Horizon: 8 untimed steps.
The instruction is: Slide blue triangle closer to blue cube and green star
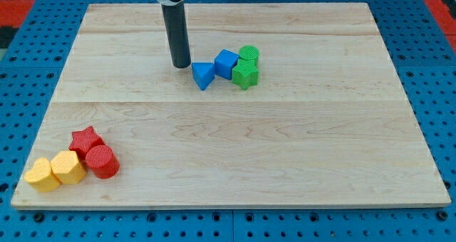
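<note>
Near the top edge: my tip [181, 64] is standing just left of the blue triangle [202, 75]; no pincer is showing.
Blue triangle: it is sitting beside the blue cube [226, 63].
Green star [244, 75]: it is touching the cube.

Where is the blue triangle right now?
The blue triangle sits near the board's top middle, just right of my tip, with the blue cube close on its right.

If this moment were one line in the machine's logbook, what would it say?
my tip: just left of blue triangle | triangle beside blue cube | green star right of cube
</note>
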Each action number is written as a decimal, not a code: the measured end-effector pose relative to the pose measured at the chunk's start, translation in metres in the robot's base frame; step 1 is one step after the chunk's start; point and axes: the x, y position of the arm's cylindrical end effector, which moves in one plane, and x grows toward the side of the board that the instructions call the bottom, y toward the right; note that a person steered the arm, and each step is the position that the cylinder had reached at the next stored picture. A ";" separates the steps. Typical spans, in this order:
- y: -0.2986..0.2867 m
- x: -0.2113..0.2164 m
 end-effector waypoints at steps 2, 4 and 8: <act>-0.010 0.018; 0.006 0.024; 0.063 0.024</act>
